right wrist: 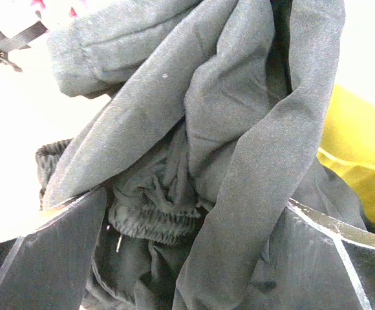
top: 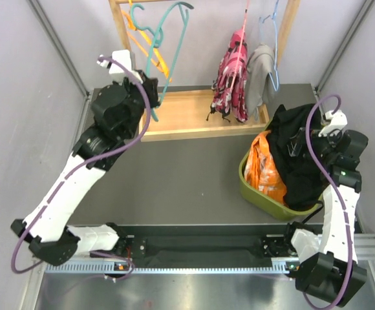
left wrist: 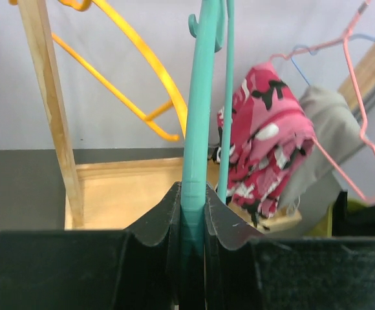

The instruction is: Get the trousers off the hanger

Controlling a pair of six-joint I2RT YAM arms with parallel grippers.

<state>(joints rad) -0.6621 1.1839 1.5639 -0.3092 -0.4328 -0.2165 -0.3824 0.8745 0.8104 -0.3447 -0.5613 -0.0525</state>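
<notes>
My left gripper (top: 154, 90) is shut on the lower bar of an empty teal hanger (top: 169, 35); in the left wrist view the gripper (left wrist: 192, 201) pinches the hanger (left wrist: 199, 123). The pink-and-dark floral trousers (top: 231, 71) hang on a pink hanger, the light grey trousers (top: 260, 74) on a blue one; both show in the left wrist view (left wrist: 265, 148) (left wrist: 323, 135). The black trousers (top: 297, 161) and orange trousers (top: 264, 169) lie in a green basket (top: 260, 196). My right gripper (top: 299, 145) is open over the black trousers (right wrist: 200, 129), its fingers (right wrist: 52, 258) wide apart with cloth between them.
An empty orange hanger (top: 142, 39) hangs behind the teal one on the wooden rack, whose base (top: 187, 116) sits at the table's back. The rack post (left wrist: 48, 110) stands to the left. Grey walls close in on both sides.
</notes>
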